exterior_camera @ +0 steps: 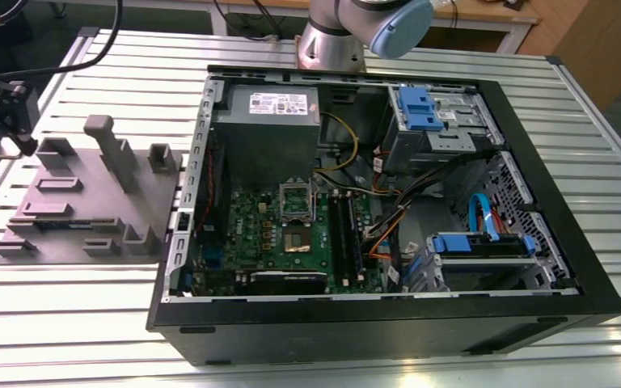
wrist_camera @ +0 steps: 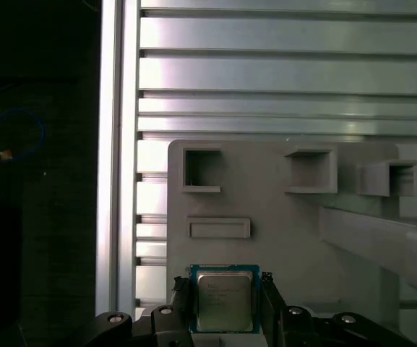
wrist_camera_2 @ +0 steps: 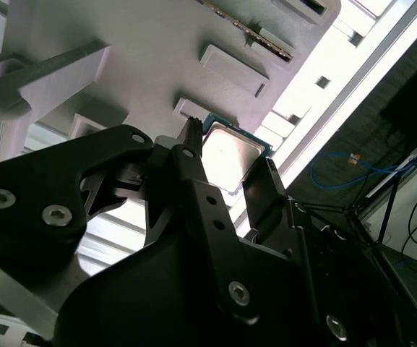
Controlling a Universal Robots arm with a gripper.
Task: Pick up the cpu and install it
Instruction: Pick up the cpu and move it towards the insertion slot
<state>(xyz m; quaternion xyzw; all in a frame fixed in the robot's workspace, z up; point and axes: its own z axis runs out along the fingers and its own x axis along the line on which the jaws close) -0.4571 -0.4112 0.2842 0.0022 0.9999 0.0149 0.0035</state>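
a black two-fingered gripper (wrist_camera: 225, 283) on a silver and light-blue robot arm (exterior_camera: 338, 40) has its jaws closed against two opposite edges of a small flat square cpu (wrist_camera: 224, 303) with a silvery-grey metal top and a thin green rim, seen head-on in the first wrist view. in the second wrist view the same cpu (wrist_camera_2: 226, 155) sits between the dark fingers (wrist_camera_2: 194, 166), its metal top catching the light, with the gripper (wrist_camera_2: 228, 150) reaching over a pale grey moulded plastic fixture tray (wrist_camera_2: 143, 50) of raised blocks and shallow pockets. the chip lies over a corner area of that tray (wrist_camera: 280, 238), close to the tray's edge; whether it rests on the plastic or hangs just clear of it cannot be told. in the exterior view the gripper (exterior_camera: 17, 141) stands at the far corner of the tray (exterior_camera: 95, 218) on the exterior view's left, above a ribbed silver aluminium table (exterior_camera: 73, 323). well apart from it, toward the exterior view's right, an open black computer case (exterior_camera: 397, 331) lies on its side on the table, showing a green circuit board (exterior_camera: 256, 226) with a square metal-framed socket (exterior_camera: 297, 202) near its middle and, just beyond the board, a large grey metal box (exterior_camera: 269, 137) with a white label.
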